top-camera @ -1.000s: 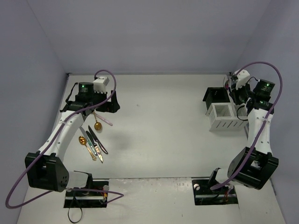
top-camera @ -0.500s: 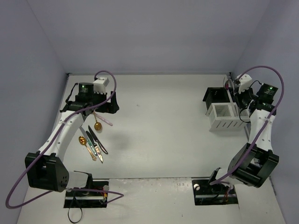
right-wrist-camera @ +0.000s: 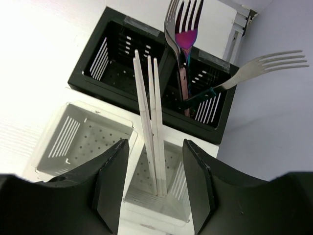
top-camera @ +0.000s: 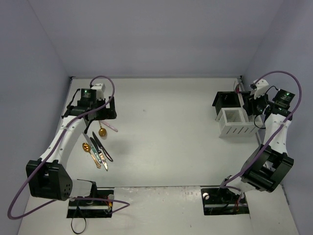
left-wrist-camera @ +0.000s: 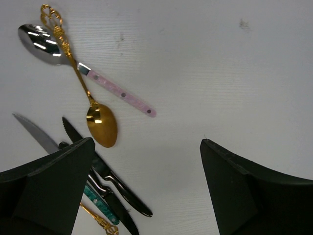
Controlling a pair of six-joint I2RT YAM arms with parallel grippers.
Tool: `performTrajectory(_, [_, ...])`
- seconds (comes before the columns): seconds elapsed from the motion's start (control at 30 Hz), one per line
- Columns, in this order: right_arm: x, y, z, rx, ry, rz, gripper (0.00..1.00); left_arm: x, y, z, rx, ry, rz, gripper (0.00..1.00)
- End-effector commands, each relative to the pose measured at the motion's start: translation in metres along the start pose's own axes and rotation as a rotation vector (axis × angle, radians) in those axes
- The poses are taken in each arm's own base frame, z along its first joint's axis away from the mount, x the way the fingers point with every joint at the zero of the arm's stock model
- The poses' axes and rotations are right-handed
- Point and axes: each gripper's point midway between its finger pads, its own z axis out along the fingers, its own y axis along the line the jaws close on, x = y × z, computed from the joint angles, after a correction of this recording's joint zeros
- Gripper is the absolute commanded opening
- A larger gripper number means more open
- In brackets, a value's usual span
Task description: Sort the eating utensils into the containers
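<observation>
Two black fingers (right-wrist-camera: 113, 186) of the right gripper (right-wrist-camera: 156, 146) stand partly apart, one on each side of four thin pale sticks (right-wrist-camera: 149, 122), and neither seems to touch them. The sticks stand upright in the near compartment of the white slotted plastic bin (right-wrist-camera: 73, 142). Behind it, the black slotted bin (right-wrist-camera: 88, 85) holds a purple-handled fork (right-wrist-camera: 183, 34) and a plain silver fork (right-wrist-camera: 264, 63).

The step looks like letting the sticks go. Done well, the gripper rises straight up along them with the jaws no narrower, so that no pad drags a stick out or tips the bin.

The left gripper (left-wrist-camera: 146, 143) hangs wide open and empty over the white table (left-wrist-camera: 234, 73), just beside the remaining cutlery. An ornate gold spoon (left-wrist-camera: 100, 125) lies across a pink-handled silver spoon (left-wrist-camera: 115, 90), with dark-handled knives (left-wrist-camera: 107, 176) close by. The gold spoon, being on top, is probably the cleaner first pick, pinched across its thin stem.
</observation>
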Motion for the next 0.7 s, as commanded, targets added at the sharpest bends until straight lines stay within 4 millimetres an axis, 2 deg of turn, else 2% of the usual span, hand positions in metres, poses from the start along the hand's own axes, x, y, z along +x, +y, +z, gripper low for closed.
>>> performTrajectory(0.0, [-0.07,-0.003,-0.028,0.039,-0.162,-0.017,0.47,-0.004,0.034,0.004,-0.213,0.003,-0.101,0.85])
performTrajectory(0.17, [-0.109,0.021,-0.042,0.018,-0.234,-0.008,0.5,0.014,0.062,0.038,-0.373,0.124,-0.121,0.71])
performTrajectory(0.3, [-0.132,0.047,-0.05,-0.014,-0.281,-0.031,0.52,0.021,0.068,0.057,-0.403,0.177,-0.202,0.67])
performTrajectory(0.43, [-0.137,0.058,-0.052,-0.036,-0.294,-0.018,0.53,0.024,0.075,0.07,-0.412,0.208,-0.223,0.59])
performTrajectory(0.53, [-0.138,0.061,-0.052,-0.043,-0.297,-0.018,0.53,0.026,0.08,0.075,-0.41,0.226,-0.235,0.49])
performTrajectory(0.67, [-0.138,0.062,-0.053,-0.047,-0.298,-0.016,0.53,0.027,0.089,0.082,-0.419,0.245,-0.241,0.45])
